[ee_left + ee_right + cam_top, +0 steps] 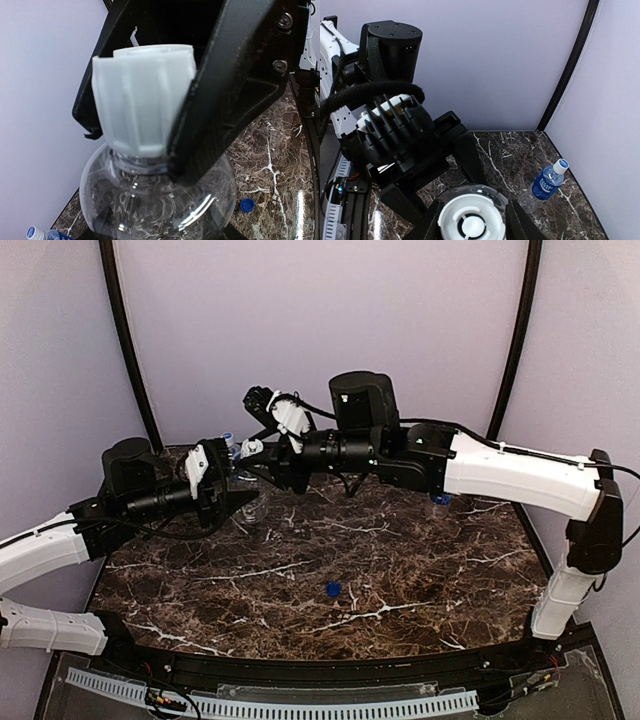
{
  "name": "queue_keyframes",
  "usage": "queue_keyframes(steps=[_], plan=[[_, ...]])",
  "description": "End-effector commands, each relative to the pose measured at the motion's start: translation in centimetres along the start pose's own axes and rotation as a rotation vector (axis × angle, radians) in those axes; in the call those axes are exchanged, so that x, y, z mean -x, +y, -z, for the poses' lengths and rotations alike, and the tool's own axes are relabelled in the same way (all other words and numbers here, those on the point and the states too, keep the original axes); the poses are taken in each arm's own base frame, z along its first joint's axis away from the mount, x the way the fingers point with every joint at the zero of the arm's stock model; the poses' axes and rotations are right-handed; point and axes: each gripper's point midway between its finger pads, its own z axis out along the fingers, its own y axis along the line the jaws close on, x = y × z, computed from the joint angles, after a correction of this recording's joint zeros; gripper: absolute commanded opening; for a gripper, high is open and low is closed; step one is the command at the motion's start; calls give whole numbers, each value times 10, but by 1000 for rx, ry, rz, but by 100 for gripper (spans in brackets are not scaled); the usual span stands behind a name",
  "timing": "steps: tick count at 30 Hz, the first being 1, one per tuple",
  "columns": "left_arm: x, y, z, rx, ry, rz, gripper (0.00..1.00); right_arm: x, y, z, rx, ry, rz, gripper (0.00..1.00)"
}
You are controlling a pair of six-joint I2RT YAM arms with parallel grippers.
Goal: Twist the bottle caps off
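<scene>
Top external view: nearest the arm bases, a loose blue cap (333,589) lies alone on the dark marble table (420,580), well apart from both grippers. Farther back on the left, the left gripper (238,498) clamps the body of the unlabelled clear bottle (155,200) and holds it off the tabletop. The right gripper (142,145) reaches across from the right, and its black fingers (225,100) are closed on either side of the ribbed white cap (142,100), which sits on that bottle's neck. Farthest back, near the wall, a blue-labelled bottle (546,184) rests on the marble with its cap (562,165) on.
</scene>
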Motion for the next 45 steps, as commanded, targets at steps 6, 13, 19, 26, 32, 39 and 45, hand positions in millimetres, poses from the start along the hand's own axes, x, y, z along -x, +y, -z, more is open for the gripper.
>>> queue_keyframes(steps=[6, 13, 19, 26, 32, 39, 45], plan=[[1, -4, 4, -6, -14, -6, 43, 15, -1, 3, 22, -42, -4, 0], [-29, 10, 6, 120, 67, 34, 99, 38, -3, 19, 104, -119, -99, 0], [-36, 6, 6, 109, 82, 40, 94, 48, -2, 29, 141, -173, -139, 0], [-26, 5, 7, 99, 45, 26, 79, 48, -2, 29, 156, -183, -160, 0], [-15, 3, 8, 74, 7, 39, 61, 48, -2, 28, 167, -185, -177, 0], [-24, 24, 13, 201, 72, -24, 51, 41, -20, 30, 101, -152, -269, 80], [-54, 68, 25, 459, 258, -262, 43, 37, -37, 33, 8, -103, -428, 82]])
